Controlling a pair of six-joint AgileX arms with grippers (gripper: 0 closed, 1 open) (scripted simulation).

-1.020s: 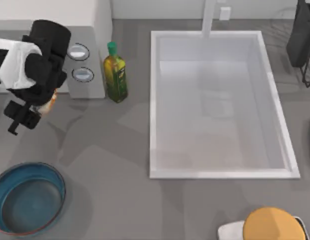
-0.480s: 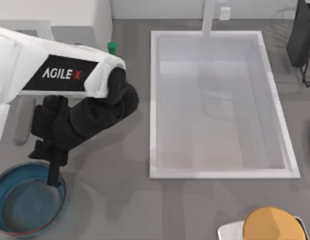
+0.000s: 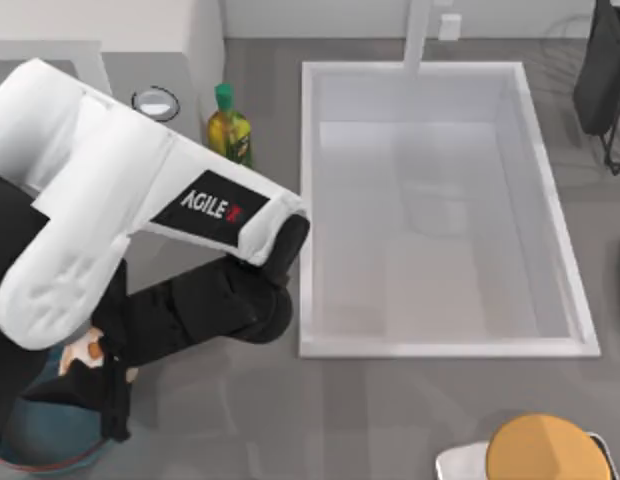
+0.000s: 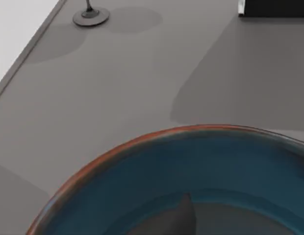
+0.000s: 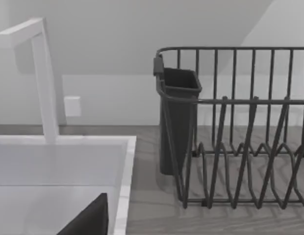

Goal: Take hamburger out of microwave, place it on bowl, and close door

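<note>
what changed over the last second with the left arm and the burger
The left arm swung from the microwave at the table's back left toward the front left, carrying the hamburger along. Its left gripper now hangs over the bowl, burger at the rim. The bowl, oil bottle, sink and orange disc stayed put.

Oil bottle point(image 3: 230, 130), white sink point(image 3: 440, 345), orange disc point(image 3: 545, 450), dish rack point(image 5: 240, 132)
</note>
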